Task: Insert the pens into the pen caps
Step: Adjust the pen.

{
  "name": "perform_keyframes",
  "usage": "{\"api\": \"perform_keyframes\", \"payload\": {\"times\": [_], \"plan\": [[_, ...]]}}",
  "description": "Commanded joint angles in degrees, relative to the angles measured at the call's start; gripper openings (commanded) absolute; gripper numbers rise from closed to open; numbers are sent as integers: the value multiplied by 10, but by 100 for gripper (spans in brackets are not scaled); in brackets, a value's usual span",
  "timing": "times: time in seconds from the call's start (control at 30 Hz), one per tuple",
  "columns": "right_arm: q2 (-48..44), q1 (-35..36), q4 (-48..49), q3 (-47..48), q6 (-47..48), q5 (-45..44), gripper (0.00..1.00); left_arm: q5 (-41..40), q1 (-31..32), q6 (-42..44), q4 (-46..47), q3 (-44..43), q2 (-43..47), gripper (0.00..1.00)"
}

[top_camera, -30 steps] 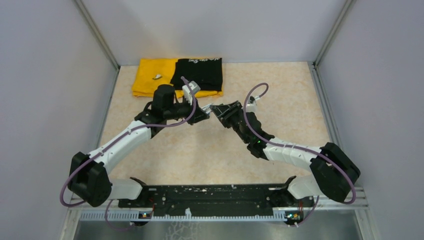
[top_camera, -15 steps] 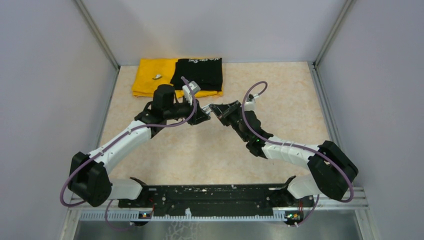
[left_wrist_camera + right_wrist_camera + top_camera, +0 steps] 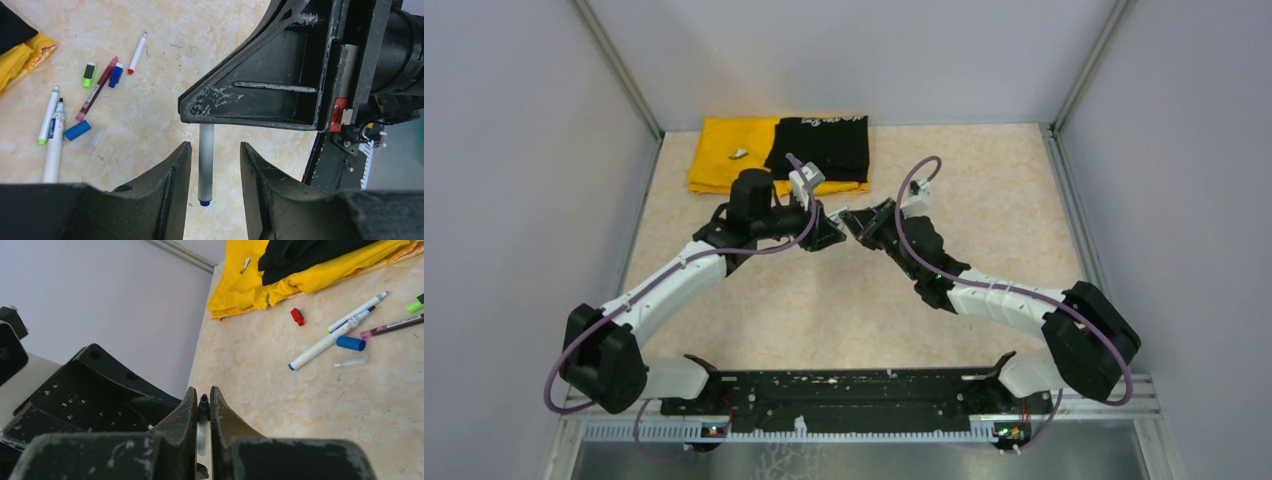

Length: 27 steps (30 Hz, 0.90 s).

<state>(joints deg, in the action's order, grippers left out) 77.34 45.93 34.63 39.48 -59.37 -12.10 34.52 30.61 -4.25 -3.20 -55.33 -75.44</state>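
Observation:
In the left wrist view a white pen with a blue end hangs upright between my left gripper fingers, with a gap on both sides; this gripper is open. My right gripper is shut on that pen, whose dark tip pokes out between the fingers. In the top view the two grippers meet above mid-table. Loose on the table lie a red-tipped pen, a maroon pen, two white pens, a green cap, blue caps and a red cap.
A yellow cloth and a black cloth lie folded at the back left of the table. A clear cap lies beside the blue one. Grey walls enclose the table on three sides.
My left gripper has opened around the pen. My right gripper has shut on the pen and shifted slightly left toward the left gripper.

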Motion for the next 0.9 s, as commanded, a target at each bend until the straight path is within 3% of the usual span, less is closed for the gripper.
{"api": "perform_keyframes", "payload": {"times": [0.0, 0.17, 0.73, 0.87], "plan": [[-19, -1, 8, 33, 41, 25, 0, 15, 1, 5, 12, -3, -4, 44], [-20, -2, 6, 34, 43, 34, 0, 19, 1, 4, 12, -4, -7, 36], [-24, -2, 18, 39, 41, 47, 0, 28, 1, 7, 7, -7, -15, 31], [-28, -2, 16, 35, 43, 42, 0, 29, 1, 7, 7, -8, -17, 19]]}}
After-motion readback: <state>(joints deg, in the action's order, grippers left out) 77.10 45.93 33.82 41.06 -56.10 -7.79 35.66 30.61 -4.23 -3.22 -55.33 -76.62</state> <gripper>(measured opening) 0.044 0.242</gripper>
